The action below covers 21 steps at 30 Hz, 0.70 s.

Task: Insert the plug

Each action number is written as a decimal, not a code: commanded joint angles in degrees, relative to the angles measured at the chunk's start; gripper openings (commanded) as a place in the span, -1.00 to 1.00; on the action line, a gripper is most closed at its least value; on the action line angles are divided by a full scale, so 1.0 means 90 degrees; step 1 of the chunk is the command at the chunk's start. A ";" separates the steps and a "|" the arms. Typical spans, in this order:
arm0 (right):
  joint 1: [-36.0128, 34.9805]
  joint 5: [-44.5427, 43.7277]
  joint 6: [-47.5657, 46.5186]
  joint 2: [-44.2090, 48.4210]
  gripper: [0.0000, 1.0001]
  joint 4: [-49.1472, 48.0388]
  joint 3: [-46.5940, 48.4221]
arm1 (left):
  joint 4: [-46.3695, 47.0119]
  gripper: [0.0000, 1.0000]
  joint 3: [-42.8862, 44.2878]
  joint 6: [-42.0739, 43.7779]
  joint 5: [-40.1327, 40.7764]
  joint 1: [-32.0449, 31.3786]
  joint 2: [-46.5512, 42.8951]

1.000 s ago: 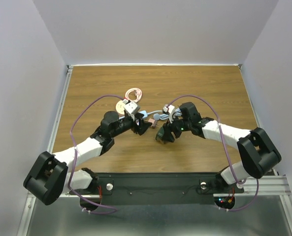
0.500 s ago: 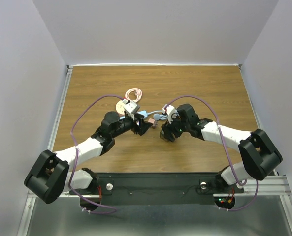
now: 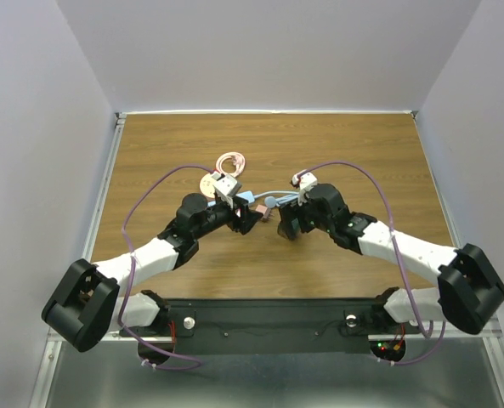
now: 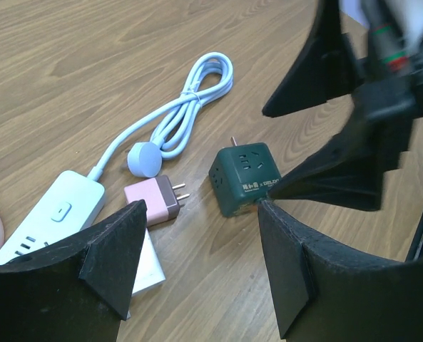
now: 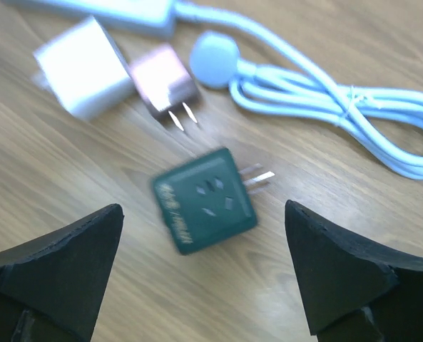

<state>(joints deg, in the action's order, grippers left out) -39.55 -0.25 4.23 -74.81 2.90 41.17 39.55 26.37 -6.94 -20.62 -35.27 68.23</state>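
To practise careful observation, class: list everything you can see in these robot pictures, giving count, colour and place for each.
green cube adapter: 1, dark green, on the table between the grippers
pink plug: 1, pink, near the cube, not touching
white charger: 1, white, beside the pink plug
power strip: 1, pale blue, beyond the charger
strip cable: 1, pale blue, looped and tied
round plug: 1, pale blue, at the cable's end
coiled cable: 1, pink, beyond the left arm
round disc: 1, tan, beside the pink coil
table: 1, brown wood
left gripper: 1, black, open
right gripper: 1, black, open, over the cube
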 commanded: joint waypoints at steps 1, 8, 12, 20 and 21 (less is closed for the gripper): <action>-0.0487 -0.0986 0.1325 0.0460 0.99 -0.0663 -0.0140 | 0.0156 0.48 0.0097 0.0000 0.0084 -0.0046 -0.0159; -0.1298 -0.2703 0.3247 0.0129 1.00 -0.0644 -0.0277 | 0.0166 0.48 0.0097 -0.0020 0.0152 -0.0066 -0.0207; -0.1649 -0.3661 0.3815 -0.0038 0.99 -0.0596 -0.0287 | 0.0108 0.48 0.0058 0.0009 0.0192 -0.0066 -0.0324; -0.1670 -0.4386 0.4403 -0.0554 0.99 -0.0351 -0.0014 | 0.0039 0.48 -0.0078 0.0048 0.0299 -0.0066 -0.0549; -0.1670 -0.4396 0.4432 -0.0642 0.99 -0.0351 0.0015 | 0.0049 0.48 -0.0078 0.0039 0.0299 -0.0066 -0.0559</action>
<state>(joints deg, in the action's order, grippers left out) -54.08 -34.59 40.18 -77.67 0.01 38.98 38.52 26.24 -6.92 -18.48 -35.62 65.19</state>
